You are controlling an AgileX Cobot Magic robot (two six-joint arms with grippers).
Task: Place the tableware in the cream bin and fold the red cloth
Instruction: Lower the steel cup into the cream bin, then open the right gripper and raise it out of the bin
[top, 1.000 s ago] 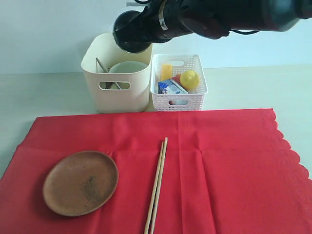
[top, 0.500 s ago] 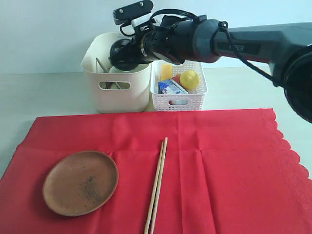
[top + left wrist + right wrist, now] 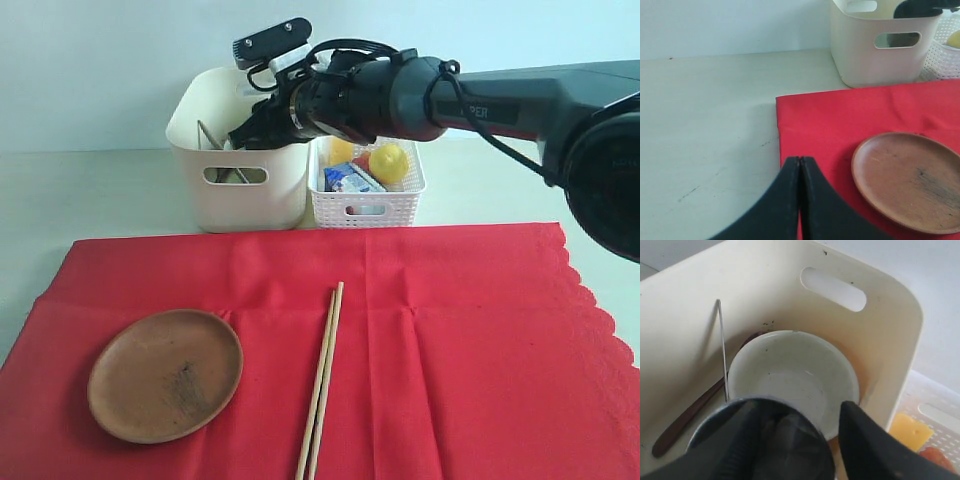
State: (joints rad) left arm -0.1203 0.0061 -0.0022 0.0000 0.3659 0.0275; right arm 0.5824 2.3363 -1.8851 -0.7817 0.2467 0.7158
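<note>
**Right arm down at the cream bin with the cup**

Since a second ago the right arm has dropped from above the cream bin [image 3: 250,195] to its rim, and the right end effector [image 3: 262,122] now sits at the bin's opening. In the right wrist view its fingers are opening to let go of the steel cup [image 3: 765,440], which I see as a dark round shape over the pale bowl [image 3: 795,375] on the bin floor. Which way the cup's mouth points I cannot tell. Beside the bowl, the dark wooden spoon [image 3: 690,420] lies on the bin floor and the metal knife [image 3: 722,350] leans upright against the wall.

On the red cloth [image 3: 480,330], spread flat on the surface [image 3: 90,190], the wooden chopsticks [image 3: 322,380] lie paired. Their long axis runs from the near edge toward the bins, leaning slightly right at the far end. The round brown plate [image 3: 165,375] rests well to their left. The white basket [image 3: 368,205] stands just beside the bin.

The left end effector [image 3: 800,165] is closed on nothing, near the cloth's corner.
</note>
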